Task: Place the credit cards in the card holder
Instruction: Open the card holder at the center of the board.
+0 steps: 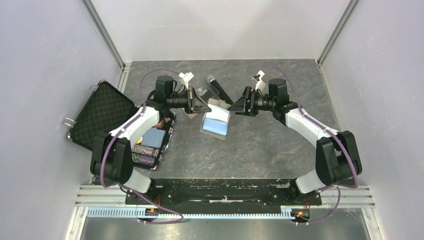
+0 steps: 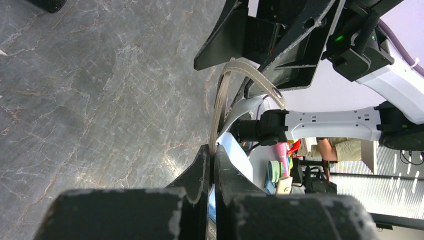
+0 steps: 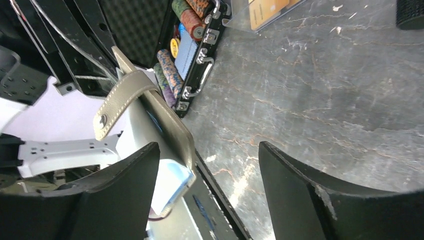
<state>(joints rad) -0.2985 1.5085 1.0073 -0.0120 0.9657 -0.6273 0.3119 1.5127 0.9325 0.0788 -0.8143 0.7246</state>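
The card holder hangs open above the table's middle, light blue inside facing up, its taupe flap raised. My left gripper is shut on the thin edge of that flap, and in the top view the left gripper sits just left of the holder. The snap tab curls free. My right gripper stands open, its left finger close beside the holder's blue edge and nothing between the fingers; in the top view the right gripper is just right of the holder. Orange-gold credit cards show in a clear box.
The small clear plastic box stands behind the holder, between the two grippers. A big black case lies open at the left, with rows of poker chips in its lower half, close to the left arm. Grey walls enclose the table.
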